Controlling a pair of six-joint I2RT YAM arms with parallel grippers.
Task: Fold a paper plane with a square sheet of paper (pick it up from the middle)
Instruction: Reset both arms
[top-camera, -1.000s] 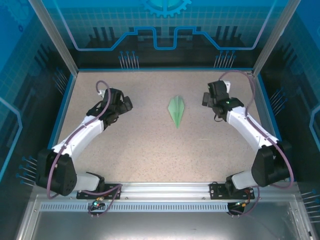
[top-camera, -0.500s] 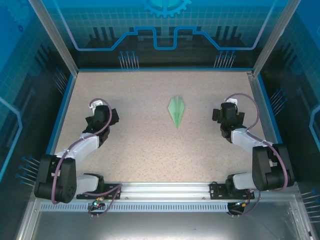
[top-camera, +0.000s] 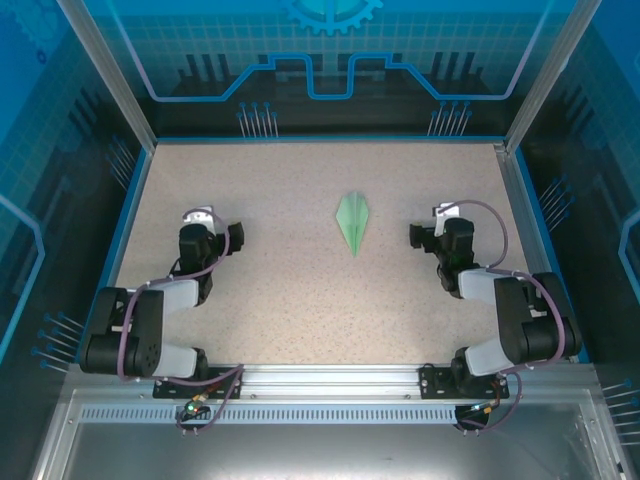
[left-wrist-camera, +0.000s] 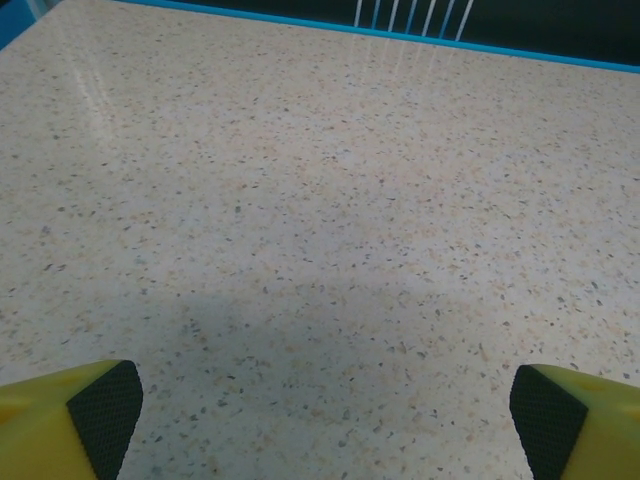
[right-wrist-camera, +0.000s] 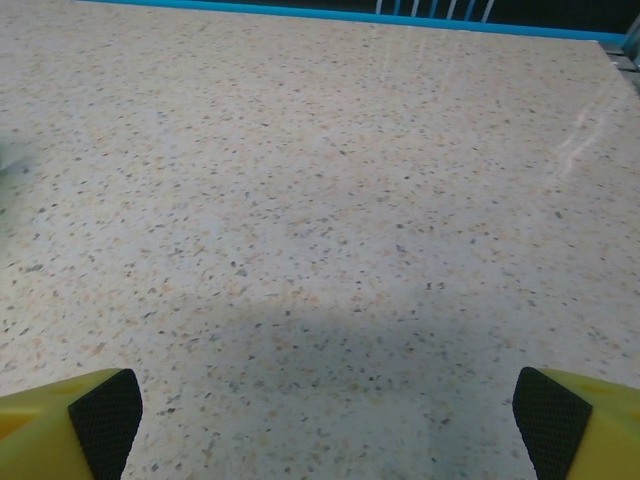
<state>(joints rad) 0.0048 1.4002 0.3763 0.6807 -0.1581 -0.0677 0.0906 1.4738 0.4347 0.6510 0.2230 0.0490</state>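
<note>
Right, the paper plane (top-camera: 353, 222) lies flat on the table (top-camera: 300, 310), a bit right of centre and nearer the far edge than the near one, nose toward the near edge, centre crease up. It sits between my two arms, well apart from both. Left fingers (left-wrist-camera: 105, 415) are spread wide w/ nothing but bare table between the pads, and the right fingers (right-wrist-camera: 105, 415) are the same: wide and empty. I'd say that's because folding looks done. The dart is pointed and closed up, so there's no reason to grip anything, and open fingers can't snag or drag it. Left arm (top-camera: 160, 300) is tucked toward the near-left corner and right arm (top-camera: 500, 300) toward the near-right corner, prob. parking in rest pose so the plane stays in clear sight, untouched. Vs a sec ago: both arms were stretched out further up the table, wrists level w/ the plane on either side. Since then they've folded back toward their bases and the wrists have dropped nearer the near edge. Fingers were already wide, and the plane hasn't shifted.
</note>
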